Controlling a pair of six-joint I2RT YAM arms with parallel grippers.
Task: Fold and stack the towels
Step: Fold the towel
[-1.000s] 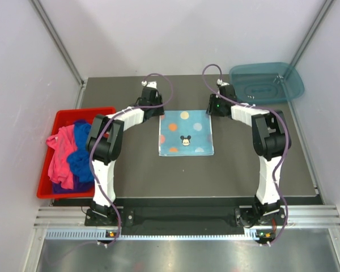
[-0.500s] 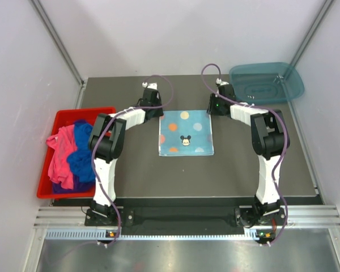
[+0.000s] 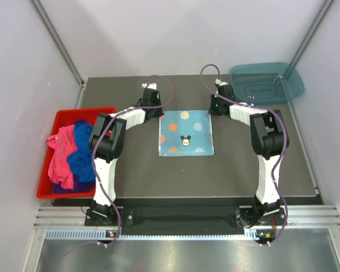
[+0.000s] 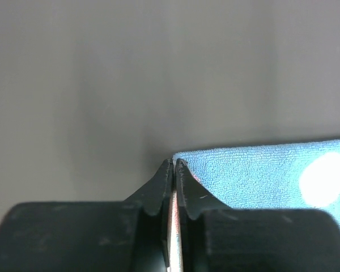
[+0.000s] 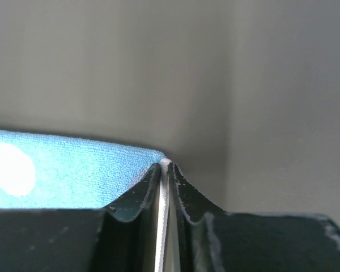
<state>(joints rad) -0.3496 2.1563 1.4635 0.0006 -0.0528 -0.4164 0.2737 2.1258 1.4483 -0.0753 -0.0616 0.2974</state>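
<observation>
A light blue towel [image 3: 185, 133] with coloured dots and a cartoon mouse lies flat in the middle of the dark table. My left gripper [image 3: 160, 112] sits at its far left corner, jaws shut on that corner of the blue towel [image 4: 260, 175]; a thin strip of cloth shows between the left gripper's [image 4: 174, 162] fingers. My right gripper [image 3: 210, 111] is at the far right corner, shut on the edge of the blue towel [image 5: 73, 170], with a white hem pinched in the right gripper [image 5: 165, 164].
A red bin [image 3: 105, 111] at the left holds a heap of pink and blue towels [image 3: 71, 154]. A teal tub [image 3: 266, 83] lies at the back right corner. Grey walls stand close behind the table.
Both grippers have closed on the far corners of the blue towel. The arms have barely shifted and the towel lies as before.
</observation>
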